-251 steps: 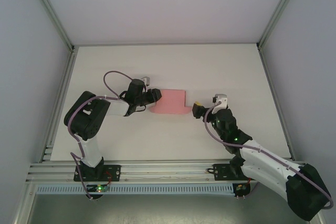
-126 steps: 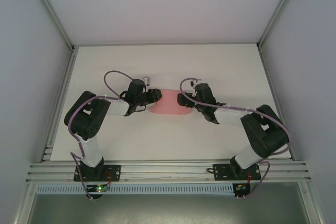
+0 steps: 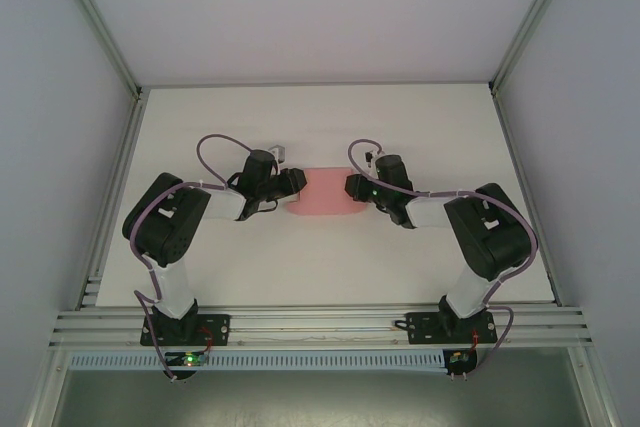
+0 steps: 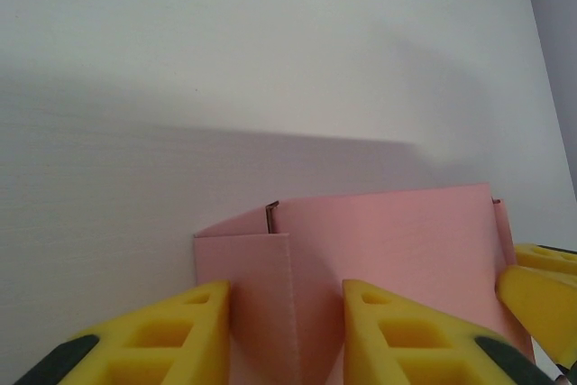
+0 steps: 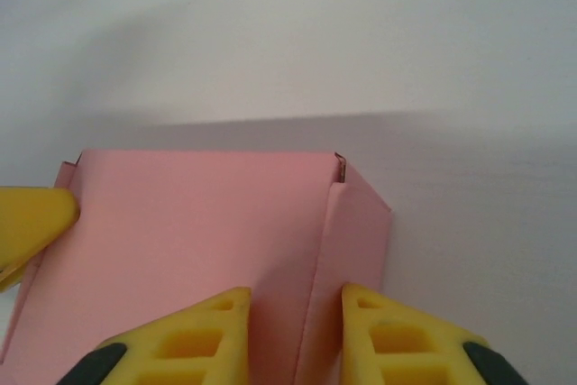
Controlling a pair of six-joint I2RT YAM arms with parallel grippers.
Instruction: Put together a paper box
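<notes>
While on white desk [image 3: 200, 267], pinched at both ends by narrow-set left fingers [image 4: 209, 300], right fingers [image 5: 227, 306]: pink thin-card paper box [image 3: 323, 195]

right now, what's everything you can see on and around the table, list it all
paper box: one, pink, partly folded, middle of the table between the two tools
table: one, white, under the box
enclosure walls: three, pale grey, behind and at both sides of the table
mounting rail: one, silver, along the near edge
cables: two, purple, one looped along each arm
arms: two, black and white, bolted at the rail, reaching inward
left tool: one, yellow fingers, closed on the box's left end
right tool: one, yellow fingers, closed on the box's right end
</notes>
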